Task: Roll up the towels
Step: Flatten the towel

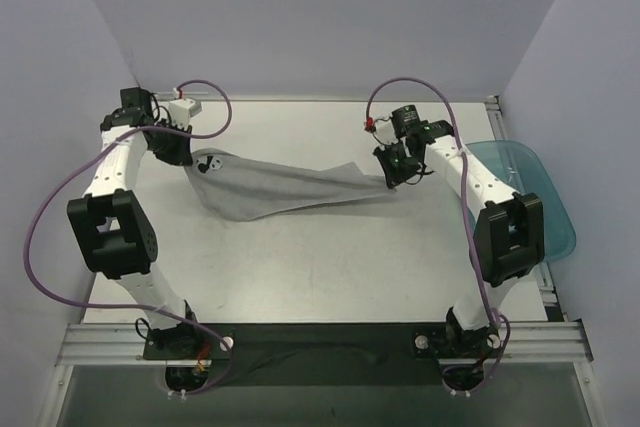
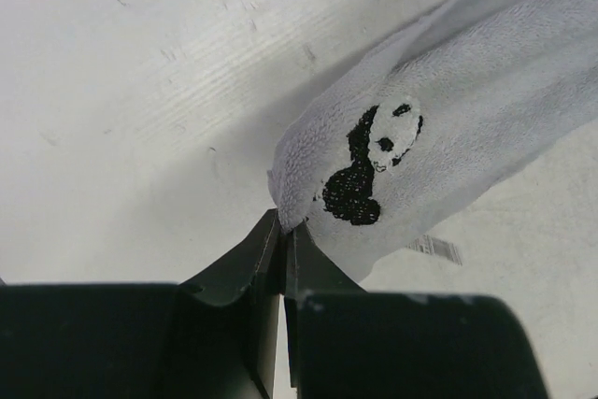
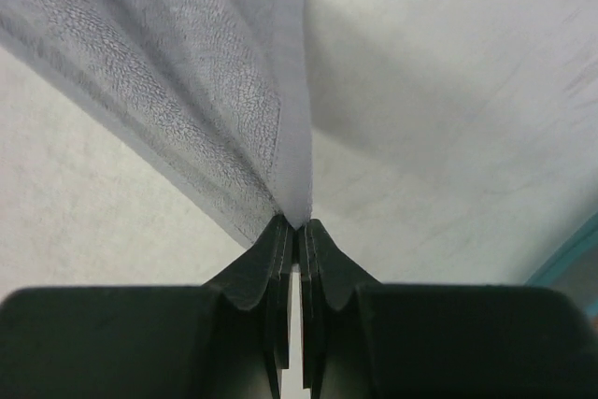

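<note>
I am pinching the light grey towel (image 1: 285, 187) at both ends. My left gripper (image 2: 283, 231) is clamped on the corner just beside the panda print (image 2: 374, 161), and my right gripper (image 3: 299, 226) is clamped on the opposite corner. The cloth is sagging between them toward the table (image 1: 330, 277), creased along its length. To do this well, I am judging that I should be drawing the corners evenly apart until the folds flatten. Then I should be lowering both ends level, laying it square and well apart from the teal tray (image 1: 545, 207), ready for rolling.
</note>
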### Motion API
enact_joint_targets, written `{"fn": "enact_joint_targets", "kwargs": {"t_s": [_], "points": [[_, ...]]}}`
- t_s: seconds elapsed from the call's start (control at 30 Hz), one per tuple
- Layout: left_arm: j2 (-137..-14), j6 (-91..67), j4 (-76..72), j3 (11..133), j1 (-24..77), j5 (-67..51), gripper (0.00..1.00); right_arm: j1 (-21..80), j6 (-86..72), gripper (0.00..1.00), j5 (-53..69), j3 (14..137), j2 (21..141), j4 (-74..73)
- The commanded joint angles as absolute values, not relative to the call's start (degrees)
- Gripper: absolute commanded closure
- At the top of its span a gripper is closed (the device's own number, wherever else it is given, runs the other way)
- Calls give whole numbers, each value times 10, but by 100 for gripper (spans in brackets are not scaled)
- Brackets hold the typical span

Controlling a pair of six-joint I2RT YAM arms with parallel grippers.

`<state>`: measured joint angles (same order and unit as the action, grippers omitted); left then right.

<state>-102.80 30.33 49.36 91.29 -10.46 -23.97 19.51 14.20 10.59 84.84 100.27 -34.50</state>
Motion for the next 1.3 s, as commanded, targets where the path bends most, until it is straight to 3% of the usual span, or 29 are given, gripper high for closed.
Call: {"fn": "enact_joint_targets", "kwargs": {"t_s": [0.0, 0.27, 0.3, 0.33, 0.37, 0.4, 0.47, 0.6, 0.8, 1.27], "points": [[-1028, 331, 528, 883, -106, -237, 100, 196, 141, 100, 159, 786, 962, -407], [-1059, 354, 549, 846, -105, -245, 100, 352, 186, 100, 271, 578, 877, -471], [-1063, 357, 555, 847, -105, -250, 100, 363, 190, 96, 277, 572, 875, -486], [-1067, 361, 558, 848, -105, -254, 100, 366, 199, 81, 280, 576, 872, -491], [-1069, 366, 569, 848, -104, -268, 100, 353, 204, 48, 280, 580, 865, -494], [-1071, 371, 575, 850, -104, -275, 100, 338, 207, 38, 276, 590, 861, -490], [-1077, 381, 589, 850, -103, -297, 98, 303, 202, 32, 274, 639, 873, -485], [-1085, 383, 594, 851, -101, -309, 91, 213, 177, 41, 251, 745, 945, -467], [-1098, 378, 595, 867, -102, -308, 88, 211, 137, 50, 205, 849, 1047, -455], [-1117, 367, 594, 885, -101, -292, 88, 279, 105, 52, 129, 849, 1161, -425]]}}
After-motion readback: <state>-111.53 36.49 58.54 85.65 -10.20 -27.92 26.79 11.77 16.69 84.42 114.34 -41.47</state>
